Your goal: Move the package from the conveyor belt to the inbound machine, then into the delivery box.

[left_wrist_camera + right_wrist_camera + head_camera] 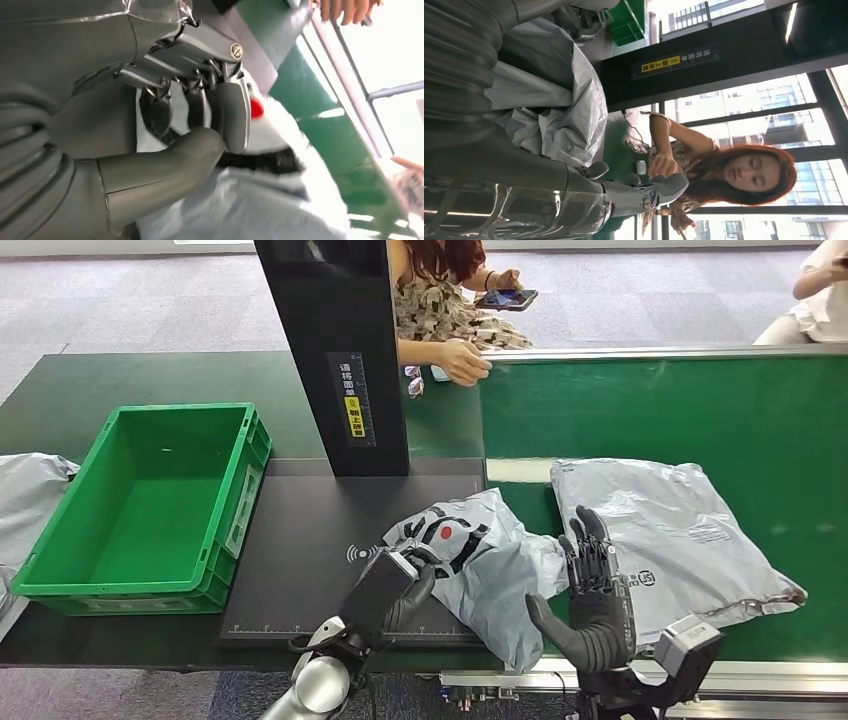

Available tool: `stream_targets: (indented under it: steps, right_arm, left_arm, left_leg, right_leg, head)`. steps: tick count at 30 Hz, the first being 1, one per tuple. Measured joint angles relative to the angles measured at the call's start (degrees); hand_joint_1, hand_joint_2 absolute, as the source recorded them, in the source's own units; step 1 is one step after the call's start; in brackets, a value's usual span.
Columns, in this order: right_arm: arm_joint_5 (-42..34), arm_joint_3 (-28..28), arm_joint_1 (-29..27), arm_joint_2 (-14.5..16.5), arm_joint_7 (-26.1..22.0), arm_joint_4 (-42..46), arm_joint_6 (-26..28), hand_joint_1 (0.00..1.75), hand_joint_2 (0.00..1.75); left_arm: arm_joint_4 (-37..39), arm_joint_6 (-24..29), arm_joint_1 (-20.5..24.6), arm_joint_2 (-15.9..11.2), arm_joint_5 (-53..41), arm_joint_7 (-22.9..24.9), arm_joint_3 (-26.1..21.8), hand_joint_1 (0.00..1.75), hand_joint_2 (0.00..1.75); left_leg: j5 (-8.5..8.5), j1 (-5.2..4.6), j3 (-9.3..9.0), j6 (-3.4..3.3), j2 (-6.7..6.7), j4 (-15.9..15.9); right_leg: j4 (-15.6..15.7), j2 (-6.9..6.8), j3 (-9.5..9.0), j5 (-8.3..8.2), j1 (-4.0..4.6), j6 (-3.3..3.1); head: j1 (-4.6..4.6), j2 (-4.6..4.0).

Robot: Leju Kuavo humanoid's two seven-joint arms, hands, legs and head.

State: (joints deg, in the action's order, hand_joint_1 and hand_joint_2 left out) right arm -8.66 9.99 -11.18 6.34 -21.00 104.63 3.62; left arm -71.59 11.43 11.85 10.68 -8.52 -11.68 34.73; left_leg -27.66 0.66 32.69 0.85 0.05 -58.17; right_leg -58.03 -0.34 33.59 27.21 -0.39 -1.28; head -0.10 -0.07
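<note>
1. Now the left robot hand point(400, 590) grips the near edge of the grey package point(480, 550); the left wrist view shows thumb and fingers point(230, 115) pinching the plastic.
2. The right robot hand point(590, 590) stands released, fingers spread upright, just beside the package's other side.
3. The package lies partly on the inbound machine's black plate point(300, 560), partly over the conveyor belt point(700, 410) edge, so the first transfer looks underway, not finished.
4. A second grey package point(670, 540) rests on the belt.
5. The green delivery box point(240, 490) waits beside the plate; that step remains.
</note>
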Motion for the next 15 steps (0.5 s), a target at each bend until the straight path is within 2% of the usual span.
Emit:
stream_targets:
  steps: [9, 12, 15]
  right_arm:
    - [0.6, 0.0, 0.0, 0.0, 0.6, 0.0, 1.0, 0.0, 1.75]
    - [0.6, -0.1, -0.1, 0.0, 0.6, 0.0, 1.0, 0.0, 1.75]
    - [0.7, -0.1, 0.0, 0.0, 0.5, 0.0, 0.9, 0.0, 1.75]
  left_arm:
    - [-1.4, 1.1, 0.4, -0.1, 2.0, -0.8, -2.3, 1.75, 1.75]
    - [-2.2, -1.4, 0.4, -0.5, 1.3, -0.3, -2.2, 1.75, 1.75]
    - [-3.2, -6.2, 0.3, -1.6, -0.3, 1.1, -1.1, 1.75, 1.75]
  left_leg:
    - [0.0, 0.0, 0.0, 0.0, 0.0, 0.0]
    - [0.0, 0.0, 0.0, 0.0, 0.0, 0.0]
    - [0.0, 0.0, 0.0, 0.0, 0.0, 0.0]
  right_leg:
    - [0.0, 0.0, 0.0, 0.0, 0.0, 0.0]
    - [0.0, 0.0, 0.0, 0.0, 0.0, 0.0]
    - [0.0, 0.0, 0.0, 0.0, 0.0, 0.0]
  head:
    - [-0.01, 0.0]
    - [0.0, 0.0]
    - [0.0, 0.0]
